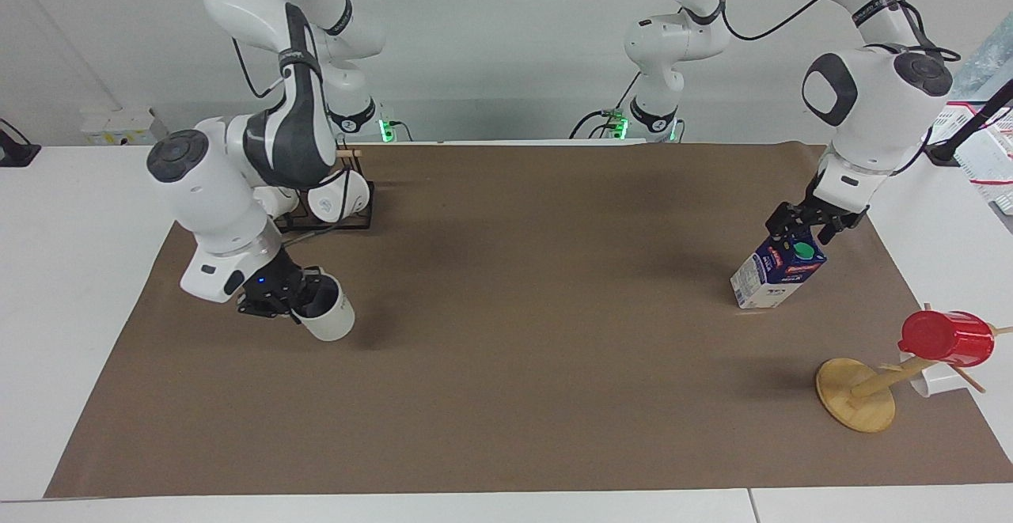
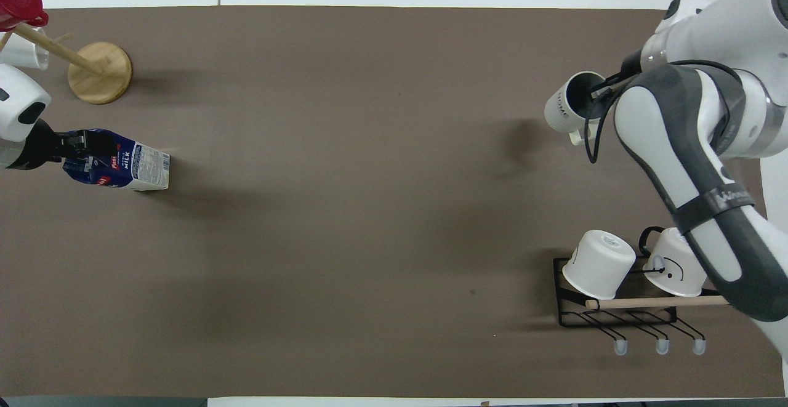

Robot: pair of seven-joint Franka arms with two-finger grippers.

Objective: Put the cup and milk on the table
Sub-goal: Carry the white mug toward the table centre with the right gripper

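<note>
Facing view: lower left, the right gripper (image 1: 294, 299) grips the off-white cup (image 1: 328, 314) by its rim, tilted above the table (image 1: 506, 396); right of centre, the open left gripper (image 1: 806, 225) is over the standing blue-and-white milk (image 1: 774, 274). Overhead view: the cup's (image 2: 569, 109) grey-blue inside is empty at upper right, the milk (image 2: 123, 167) at middle left.

The large white worktop (image 1: 71, 286) is covered by a wide brown paper sheet (image 1: 522, 325). On the sheet, toward the left arm's end, a small dark blue and white gable-top milk carton (image 1: 775, 274) is seen tilted. Farther from the robots than the carton, a round-based wooden cup tree (image 1: 859, 392) is stood. Toward the right arm's end, near the robots, a black wire rack with a wooden rail (image 2: 615, 308) is set on the sheet.
</note>
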